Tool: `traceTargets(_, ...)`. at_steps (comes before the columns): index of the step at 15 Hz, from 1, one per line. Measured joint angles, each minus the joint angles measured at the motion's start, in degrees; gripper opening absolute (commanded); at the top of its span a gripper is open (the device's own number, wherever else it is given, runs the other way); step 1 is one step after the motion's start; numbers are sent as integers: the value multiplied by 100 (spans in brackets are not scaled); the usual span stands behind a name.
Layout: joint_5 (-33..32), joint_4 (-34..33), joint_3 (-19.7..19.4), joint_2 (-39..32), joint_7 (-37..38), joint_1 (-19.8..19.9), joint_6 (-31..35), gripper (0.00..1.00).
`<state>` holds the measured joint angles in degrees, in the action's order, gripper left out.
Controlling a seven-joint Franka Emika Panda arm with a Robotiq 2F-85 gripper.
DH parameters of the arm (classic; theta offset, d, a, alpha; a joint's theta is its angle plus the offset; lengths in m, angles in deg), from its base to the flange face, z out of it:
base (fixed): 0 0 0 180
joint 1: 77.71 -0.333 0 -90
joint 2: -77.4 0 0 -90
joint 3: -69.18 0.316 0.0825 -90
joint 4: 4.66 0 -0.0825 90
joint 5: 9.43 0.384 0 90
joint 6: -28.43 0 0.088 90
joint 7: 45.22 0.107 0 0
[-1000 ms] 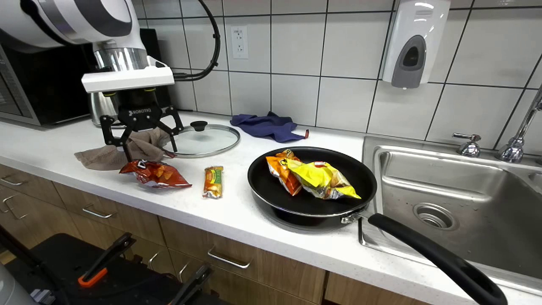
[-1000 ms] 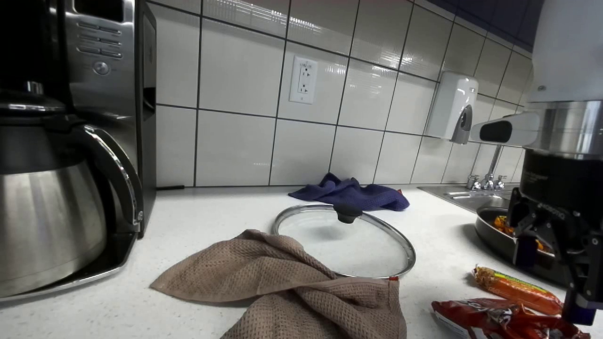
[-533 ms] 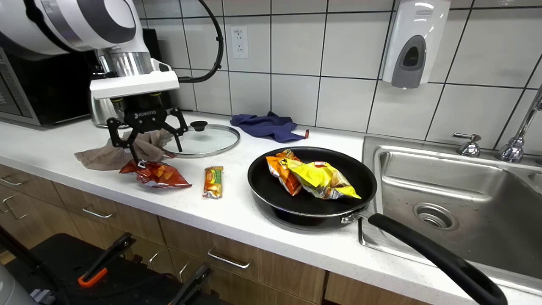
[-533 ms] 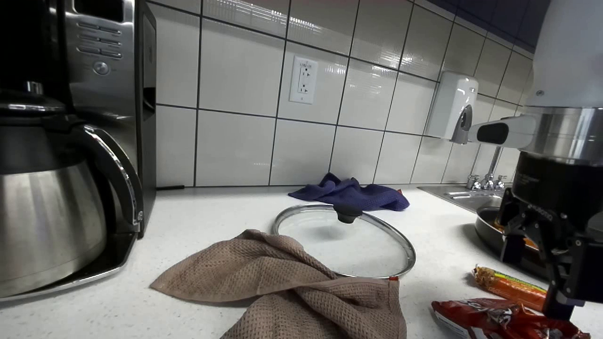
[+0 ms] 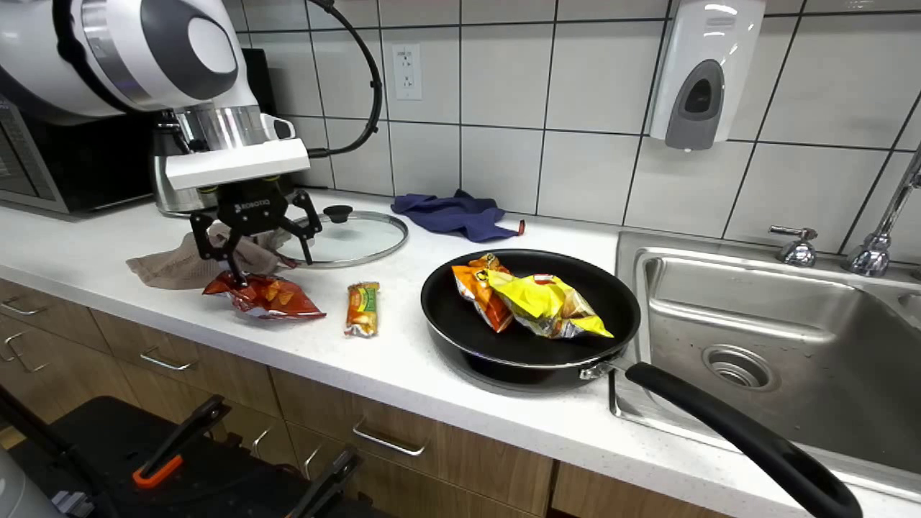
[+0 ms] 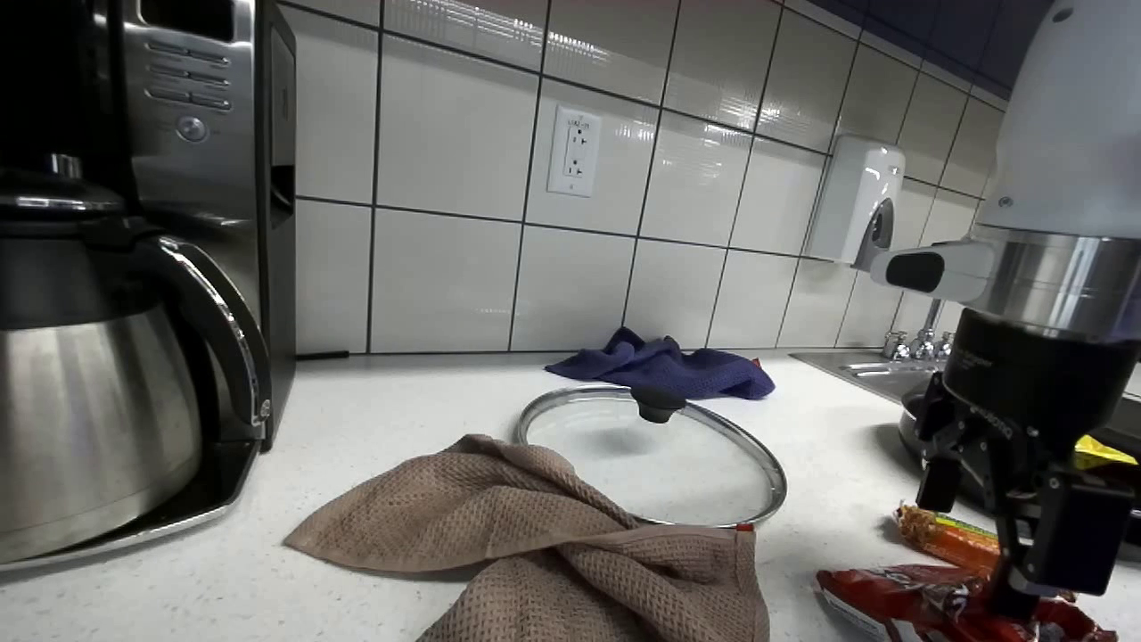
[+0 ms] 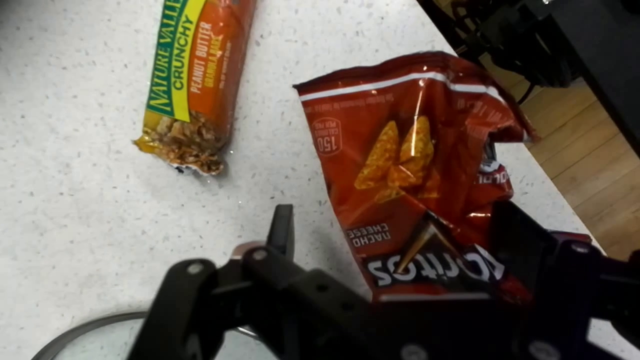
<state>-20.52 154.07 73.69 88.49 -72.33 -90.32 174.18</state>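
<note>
Bag: on the worktop, near its front edge.
Gripper: fingers wide apart, holding nothing; one stands over the bag; contact, we can't tell.
Grip: we'd best centre the bag between both fingers, then close softly.
Bar: near the bag; we'd stay clear.

Glossy film is seen on the red chip bag and the granola bar. The gripper is finished in matt black. The brown towel and blue towel are woven in matt, textured cloth. The lid is made of smooth glass rimmed in metal; the sink is formed in satiny metal. Drawer fronts, seen from afar, seem faced in wood.
</note>
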Motion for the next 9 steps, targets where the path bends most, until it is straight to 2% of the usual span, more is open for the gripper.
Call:
traceTargets(2,0,8,0,-77,2,1,95,100)
traceTargets(3,0,7,0,-107,2,1,133,75)
traceTargets(4,0,7,0,-130,3,2,165,74)
traceTargets(9,0,7,0,-192,20,4,257,35)
